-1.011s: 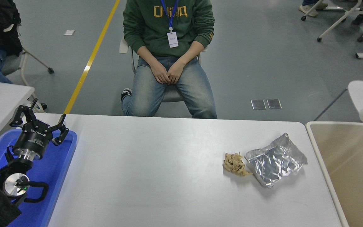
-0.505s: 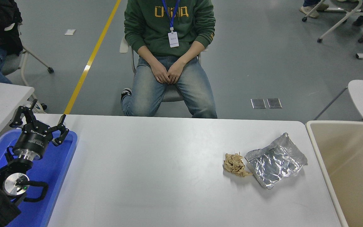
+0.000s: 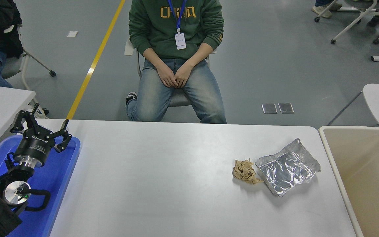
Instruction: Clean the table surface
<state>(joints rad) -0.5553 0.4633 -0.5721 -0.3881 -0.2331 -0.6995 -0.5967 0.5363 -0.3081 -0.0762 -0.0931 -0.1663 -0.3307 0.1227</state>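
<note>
Table not yet cleaned: brown paper wad touching crumpled foil, near beige bin. Left gripper parked over blue tray, fingers apart. Right gripper state unclear.

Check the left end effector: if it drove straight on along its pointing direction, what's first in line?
Likely nothing: the left end effector, open over the blue tray, points past the table surface's far-left corner; depth is unclear.

Yellow blocky letters cross the green hoodie chest, not clearly legible.
</note>
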